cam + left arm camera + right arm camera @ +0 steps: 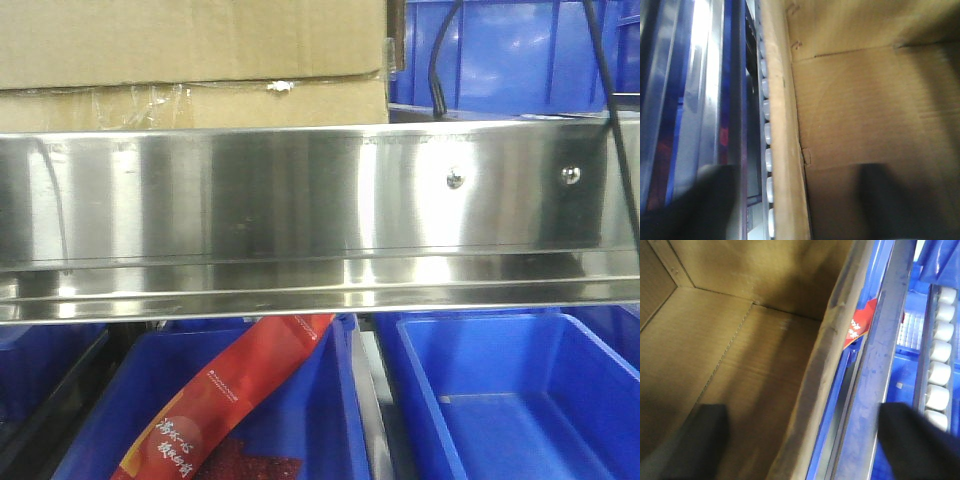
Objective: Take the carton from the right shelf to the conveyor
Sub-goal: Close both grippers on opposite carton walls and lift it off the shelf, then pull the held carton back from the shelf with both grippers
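The brown carton [190, 50] sits on the right shelf, above its shiny steel front rail [300, 200], at the top left of the front view. The left wrist view looks into the open carton [865, 110]. My left gripper [795, 205] is open and straddles the carton's side wall, with one finger [885, 200] inside and the other outside. The right wrist view also looks into the carton [715, 340]. My right gripper [810, 445] is open astride the opposite wall, with one finger [705, 440] inside. The conveyor is out of view.
Blue bins [500, 400] stand under the rail, and one holds a red packet [240, 390]. More blue bins stand behind the carton at the upper right. Black cables [612, 100] hang at the right. White rollers [767, 135] [940, 375] run beside the carton.
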`<state>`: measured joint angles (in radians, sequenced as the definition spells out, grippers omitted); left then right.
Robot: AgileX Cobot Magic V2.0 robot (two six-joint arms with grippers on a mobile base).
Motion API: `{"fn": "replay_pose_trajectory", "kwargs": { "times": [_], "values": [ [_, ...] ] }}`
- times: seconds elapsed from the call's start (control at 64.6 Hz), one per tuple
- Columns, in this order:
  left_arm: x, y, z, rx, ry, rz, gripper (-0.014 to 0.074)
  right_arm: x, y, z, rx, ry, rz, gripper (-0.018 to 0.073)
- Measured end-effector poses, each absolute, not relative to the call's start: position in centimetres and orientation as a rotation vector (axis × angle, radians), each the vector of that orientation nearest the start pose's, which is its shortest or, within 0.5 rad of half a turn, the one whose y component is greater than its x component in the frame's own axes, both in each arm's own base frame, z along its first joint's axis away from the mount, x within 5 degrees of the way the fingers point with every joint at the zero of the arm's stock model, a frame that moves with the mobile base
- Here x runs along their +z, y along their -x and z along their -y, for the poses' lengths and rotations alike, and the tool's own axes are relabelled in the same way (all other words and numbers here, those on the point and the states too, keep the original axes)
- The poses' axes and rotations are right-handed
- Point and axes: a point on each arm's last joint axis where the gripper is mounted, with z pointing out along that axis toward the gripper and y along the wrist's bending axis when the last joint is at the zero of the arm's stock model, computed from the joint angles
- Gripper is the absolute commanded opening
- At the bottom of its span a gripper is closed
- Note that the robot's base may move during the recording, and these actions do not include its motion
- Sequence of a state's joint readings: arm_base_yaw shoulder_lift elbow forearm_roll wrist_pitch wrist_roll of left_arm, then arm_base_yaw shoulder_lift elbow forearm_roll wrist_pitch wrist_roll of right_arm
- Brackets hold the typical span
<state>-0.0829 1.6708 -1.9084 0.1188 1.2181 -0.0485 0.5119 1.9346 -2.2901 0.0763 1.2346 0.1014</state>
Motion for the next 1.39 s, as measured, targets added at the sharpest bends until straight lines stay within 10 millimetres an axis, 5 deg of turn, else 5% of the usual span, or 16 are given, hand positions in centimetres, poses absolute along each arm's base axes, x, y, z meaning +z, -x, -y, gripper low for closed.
{"fn": "replay_pose_trajectory", "kwargs": {
  "times": [0.031,0.077,0.511,0.851,1.129,1.392],
  "values": [
    [43.0,-35.4,1.9,0.098,-0.045,-2.458,-0.0033,43.6,-36.1,-21.0,0.392,0.49,-2.345,0.0006],
    [43.0,-35.4,1.9,0.101,-0.045,-2.457,-0.0025,43.6,-36.1,-21.0,0.395,0.49,-2.345,-0.0105],
    [44.4,-34.4,1.9,0.078,-0.029,-2.433,0.0002,45.0,-35.4,-20.6,0.4,0.473,-2.319,-0.006],
    [50.8,-26.9,2.5,-0.059,-0.007,-2.235,-0.0013,52.3,-28.3,-18.0,0.451,0.478,-2.126,-0.007],
    [49.1,-22.0,4.2,-0.105,-0.044,-2.29,-0.0013,49.6,-22.8,-17.1,0.352,0.547,-2.247,-0.007],
    [48.2,-16.9,5.7,-0.222,-0.108,-2.309,-0.0013,48.7,-17.3,-13.6,0.394,0.511,-2.277,-0.007]
  ]
}}
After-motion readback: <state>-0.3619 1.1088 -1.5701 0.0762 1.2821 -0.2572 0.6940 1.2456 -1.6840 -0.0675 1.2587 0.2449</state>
